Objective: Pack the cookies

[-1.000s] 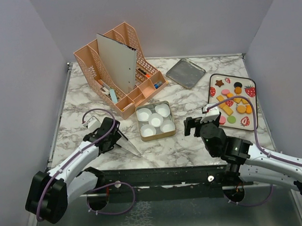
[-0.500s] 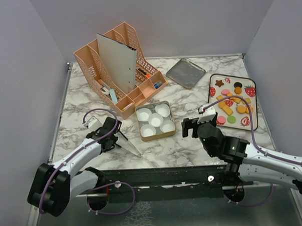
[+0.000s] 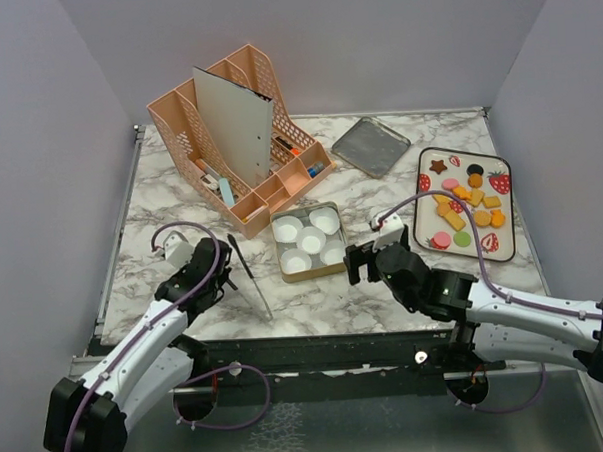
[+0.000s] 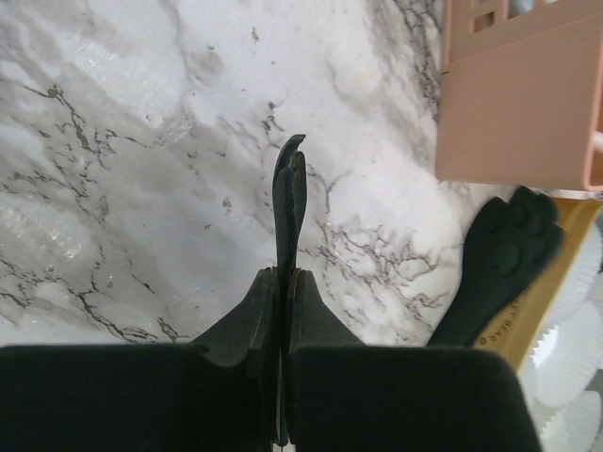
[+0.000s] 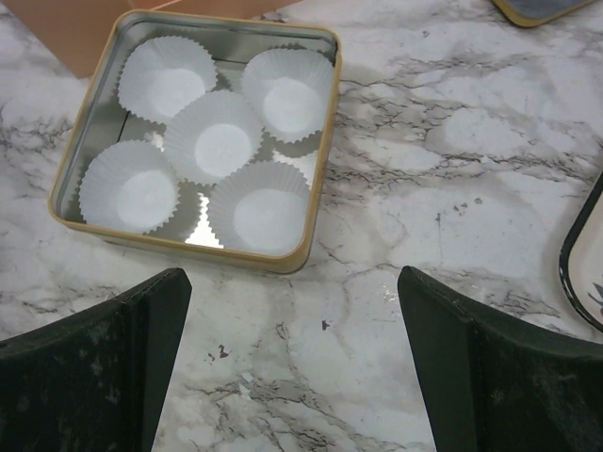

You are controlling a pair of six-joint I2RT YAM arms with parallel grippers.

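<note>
Five paper cups (image 5: 215, 137) in one tin (image 5: 226, 36); cookies (image 3: 453, 219) on one tray (image 3: 428, 220); left claw (image 4: 289, 155) closed, right claw (image 5: 292, 282) open.

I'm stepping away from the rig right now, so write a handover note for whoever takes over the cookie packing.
Left hand: shut, one arm of the tongs clamped. The black-tipped tongs are held just off the table.
Right hand: open and empty, hovering at the near side of the tin.
Cookies: all on the strawberry-print tray at the right.
Done: nothing packed; the tin's five paper cups are empty.
Left: move every cookie into the cups.
</note>
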